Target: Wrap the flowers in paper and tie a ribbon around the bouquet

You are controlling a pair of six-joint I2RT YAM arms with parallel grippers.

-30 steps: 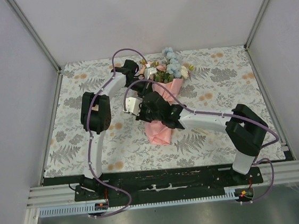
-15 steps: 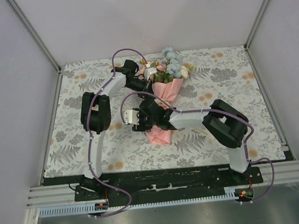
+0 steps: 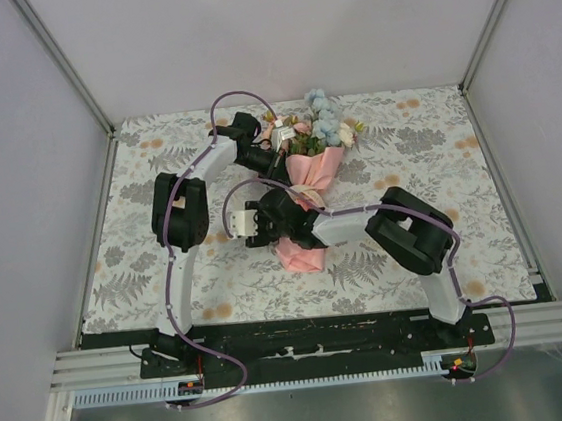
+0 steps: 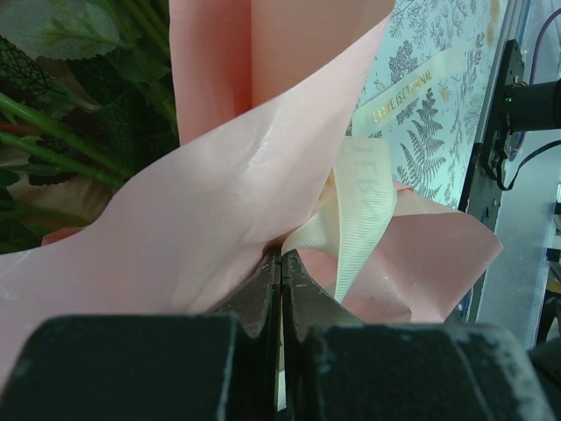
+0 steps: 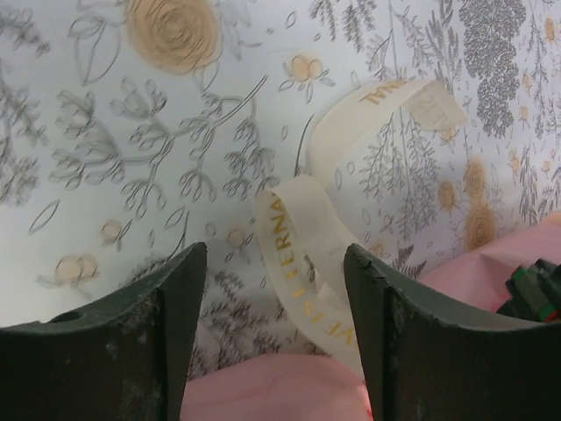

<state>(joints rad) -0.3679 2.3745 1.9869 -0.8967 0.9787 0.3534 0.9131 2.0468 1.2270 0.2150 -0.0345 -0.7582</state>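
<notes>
**While one gripper pinches, the other stands wide**

Where the bouquet (image 3: 308, 179) lies at mid-table, its cone narrows toward the near edge and its blooms fan out toward the far wall. The flowers (image 3: 318, 126) are a soft cluster of pale blue, peach and white above dark green leaves (image 4: 74, 110). The leaves look matte and veined in the left wrist view.

The paper (image 4: 219, 197) is thin, smooth salmon pink with a faint sheen. It is folded in broad, stiff-looking flaps around the stems.

The left gripper (image 4: 280, 257) sits against the bouquet's waist with its jaws clenched flat together. The ribbon (image 4: 359, 189) folds out right at their tips, and a cream sliver shows in the seam between them, so it appears pinched there. The ribbon is a flat cream band, finely ribbed, with gold lettering.

The right gripper (image 5: 276, 263) hangs low just left of the cone with its jaws spread apart and nothing between them. Beneath it the ribbon's loose end curls in a limp loop on the tablecloth (image 5: 131, 132). The cloth is white, printed with grey ferns and orange roses. Pink paper edges the bottom and right of the right wrist view.
</notes>
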